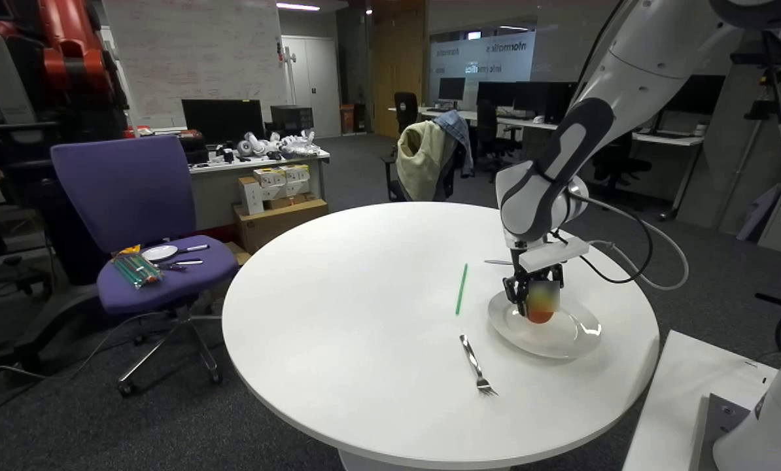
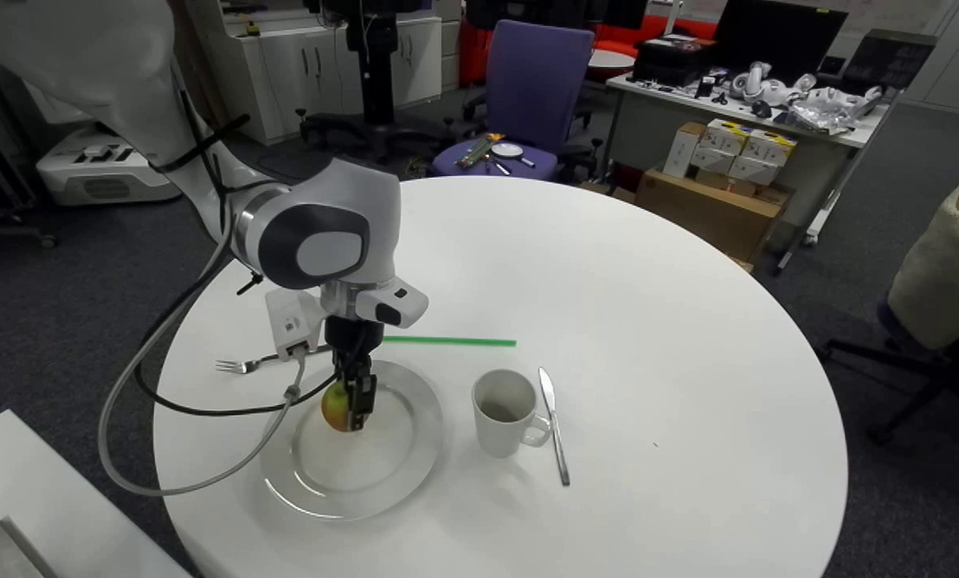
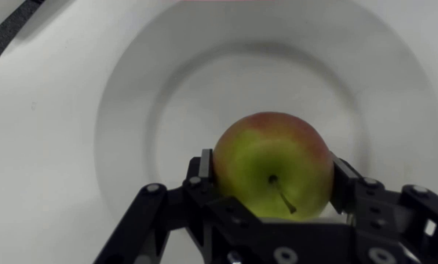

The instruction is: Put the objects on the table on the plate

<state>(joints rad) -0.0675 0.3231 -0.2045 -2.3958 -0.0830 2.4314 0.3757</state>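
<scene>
Clamped on round yellow-red apple with black gripper. Over bare round white plate, near edge of round white table.

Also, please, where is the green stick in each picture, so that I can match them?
In an exterior view: the green stick is right of and below centre, left of the plate.
In an exterior view: the green stick is just below centre, higher in the picture than the plate.
Wrist view: not in it.
Shared landmark: the plate, visible in all three.
</scene>
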